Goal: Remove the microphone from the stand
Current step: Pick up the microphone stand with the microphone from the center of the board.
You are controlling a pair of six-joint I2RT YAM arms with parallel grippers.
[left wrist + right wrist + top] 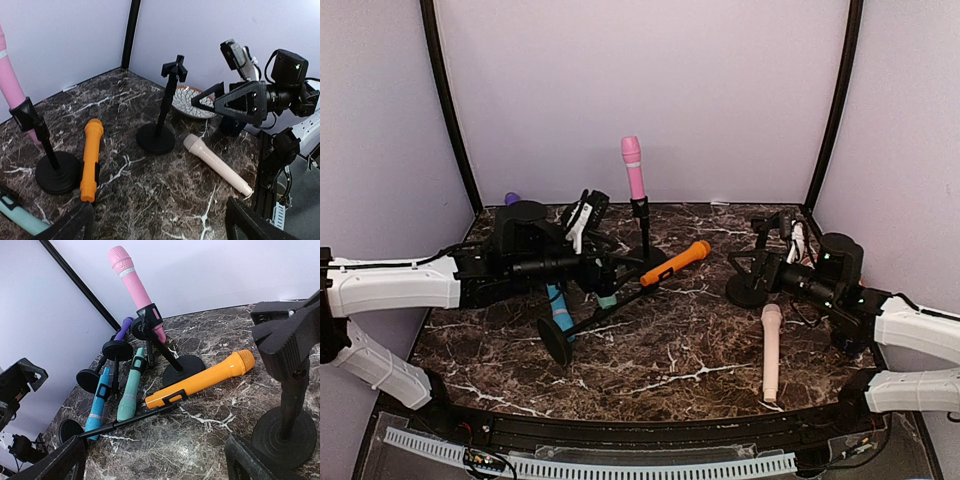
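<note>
The left gripper [160,215] is spread wide and holds nothing; the right gripper [155,455] is spread and empty too. The pink mic [633,165] sits clipped in its stand [644,235] at the back middle, its axis nearly upright, head on top. It lies just behind the left gripper, so I judge the left arm nearer. The right gripper is well apart, beside an empty stand [748,288].

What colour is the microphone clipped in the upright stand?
The handheld microphone is pink, with a pale band; clearest in the right wrist view.
</note>
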